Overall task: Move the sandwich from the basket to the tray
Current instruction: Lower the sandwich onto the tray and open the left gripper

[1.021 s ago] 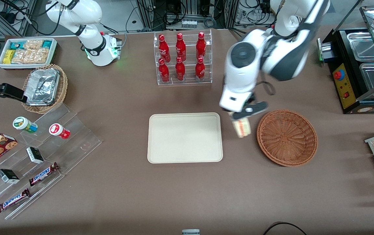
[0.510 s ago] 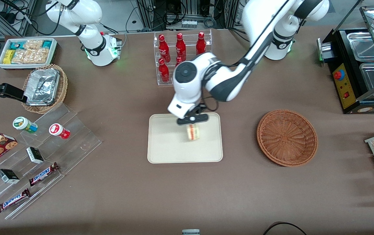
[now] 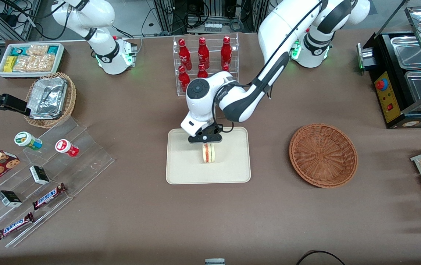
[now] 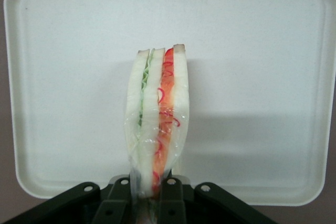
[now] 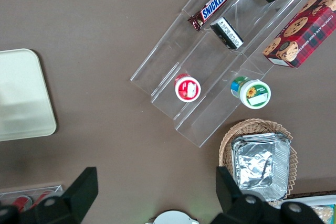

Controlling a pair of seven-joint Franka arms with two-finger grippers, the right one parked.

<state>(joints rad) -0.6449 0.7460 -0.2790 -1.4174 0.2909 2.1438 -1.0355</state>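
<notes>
The sandwich, a wrapped wedge of white bread with red and green filling, hangs over the middle of the cream tray. My left gripper is shut on its end, one black finger on each bread face. Whether the sandwich touches the tray floor I cannot tell. The reddish-brown wicker basket sits beside the tray toward the working arm's end of the table, with nothing in it.
A clear rack of red bottles stands farther from the front camera than the tray, partly covered by the arm. Stepped acrylic shelves with snacks and a tan basket of foil packets lie toward the parked arm's end.
The left gripper carried the sandwich from beside the basket to over the tray, then dropped lower over the tray's middle.
</notes>
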